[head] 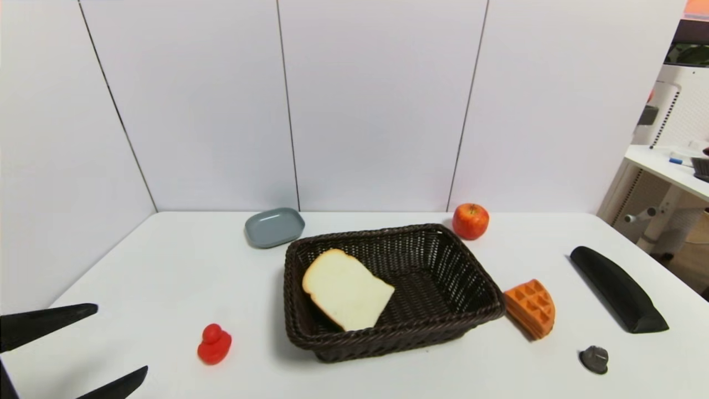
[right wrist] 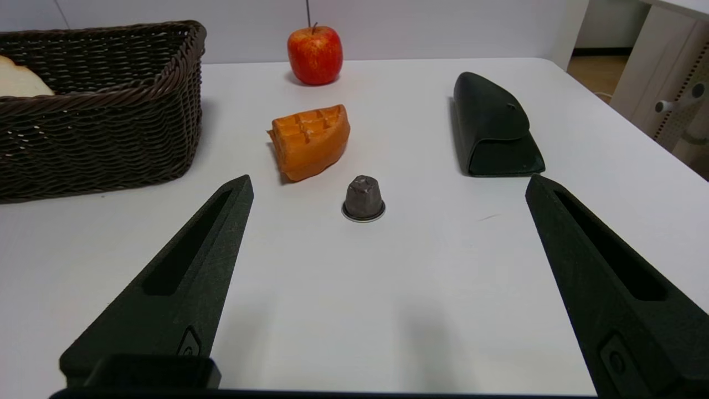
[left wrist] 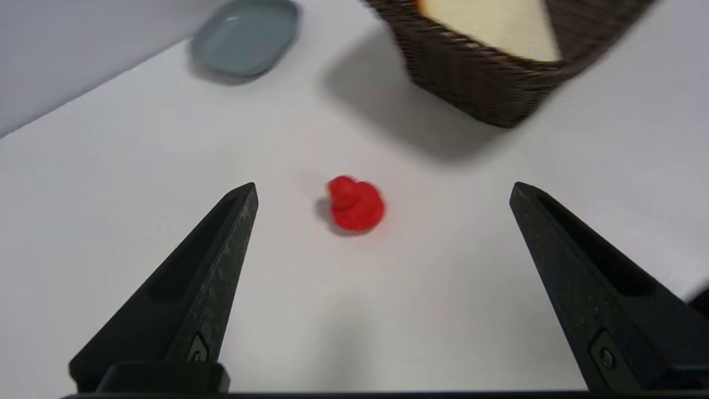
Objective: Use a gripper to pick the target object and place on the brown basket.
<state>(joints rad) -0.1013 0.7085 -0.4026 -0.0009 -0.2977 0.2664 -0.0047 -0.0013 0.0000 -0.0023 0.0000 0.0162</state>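
The left end effector (head: 119, 346) has its two pointed fingers spread wide apart, holding nothing and touching nothing; it hovers over the surface (head: 166, 266) well to the left of the brown basket (head: 476, 282), with the red toy duck (left wrist: 356, 203) lying between its tips and the basket. The right end effector (right wrist: 388, 185) is likewise spread wide and empty, seen only from its own wrist camera, on the basket's right-hand near side above bare surface.

The bread slice (head: 346, 289) lies inside the brown basket, in its left half, tilted with one edge leaning up against the left wall.

The surface is a white tabletop backed by pale wall panels. A grey dish (head: 275, 226) sits just behind the basket's left corner, and a red apple (head: 471, 221) sits just behind its right corner. An orange waffle wedge (head: 530, 308) lies just beside the basket's right wall. A small grey capsule (head: 594, 358) stands nearer than the waffle, and a black case (head: 617, 288) lies well to the right. Another white desk (head: 667, 166) stands farther right in the room.

Both arms are held well above the table at the near edge, fingers pointing forward.
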